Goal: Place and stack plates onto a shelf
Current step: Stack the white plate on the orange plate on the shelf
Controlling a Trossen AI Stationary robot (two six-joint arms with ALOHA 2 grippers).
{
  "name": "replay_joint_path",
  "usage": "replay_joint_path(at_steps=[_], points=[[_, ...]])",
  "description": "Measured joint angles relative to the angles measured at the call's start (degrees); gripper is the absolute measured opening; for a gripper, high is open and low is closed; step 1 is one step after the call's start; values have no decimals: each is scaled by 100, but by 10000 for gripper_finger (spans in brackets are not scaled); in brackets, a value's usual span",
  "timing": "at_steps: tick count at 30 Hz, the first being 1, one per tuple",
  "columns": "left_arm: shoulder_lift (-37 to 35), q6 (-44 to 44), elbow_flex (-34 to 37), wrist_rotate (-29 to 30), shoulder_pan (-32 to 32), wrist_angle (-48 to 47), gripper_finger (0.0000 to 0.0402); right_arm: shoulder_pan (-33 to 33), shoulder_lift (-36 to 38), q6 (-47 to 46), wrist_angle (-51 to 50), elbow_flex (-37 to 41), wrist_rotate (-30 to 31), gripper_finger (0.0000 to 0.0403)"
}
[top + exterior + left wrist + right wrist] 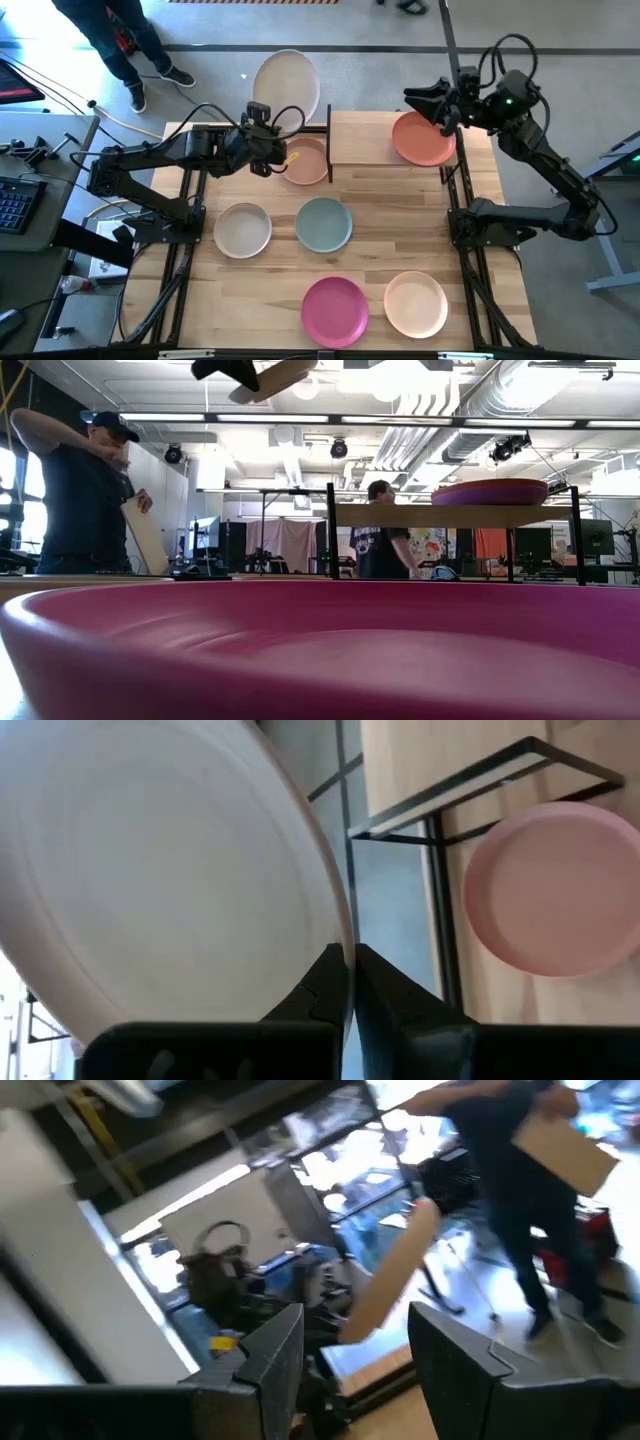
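Left end effector (262,165): clenched on the rim of the cream plate (286,87); raised above the far left part of the surface (380,250), just beside the left end of the shelf (370,138).
Cream plate: held tilted in the air, reaching out past the far edge of the surface; in the left wrist view the two fingers (330,990) pinch its edge (150,880); in the low view it hangs high at the top (275,378).
Right end effector (428,100): released, jaws apart with nothing between them; raised above the right end of the shelf, near the rust-orange plate (424,138).
Shelf: light-wood board on thin black uprights at the far edge of the surface; seen level in the low view (450,515).
Rust-orange plate: lies on the right end of the shelf; the low view shows a plate there with a purple rim (503,492); whether that is a second plate cannot be told.
Peach plate (305,162): on the surface at the left end of the shelf.
Pale plate (243,229): on the surface, left of centre.
Grey-teal plate (323,224): on the surface, centre, just beside the pale plate.
Magenta plate (335,310): near edge of the surface; fills the foreground of the low view (320,650).
Pale pink plate (416,303): near edge, just beside the magenta plate.
Person (85,490): stands beyond the surface, holding a flat board.
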State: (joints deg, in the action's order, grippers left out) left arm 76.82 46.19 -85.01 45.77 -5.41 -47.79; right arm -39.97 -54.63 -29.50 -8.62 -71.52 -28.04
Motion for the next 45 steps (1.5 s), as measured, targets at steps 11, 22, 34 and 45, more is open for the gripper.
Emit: replay_joint_path(at_steps=[11, 22, 34, 45], points=[[74, -63, -2, -25, -337, -119, 1, 240, -462, 0, -676, -16, 833, 165], [615, -1057, 2, -511, -403, -1014, 1, 979, -1034, -17, -985, -16, 1735, 165], [1360, -1252, 4, -546, -387, -1250, 1, 1677, -1544, -369, -1026, -16, 2933, 165], [1540, -670, 7, -622, -51, -1155, 1, 1825, -2110, -923, -1040, -16, 3692, 165]])
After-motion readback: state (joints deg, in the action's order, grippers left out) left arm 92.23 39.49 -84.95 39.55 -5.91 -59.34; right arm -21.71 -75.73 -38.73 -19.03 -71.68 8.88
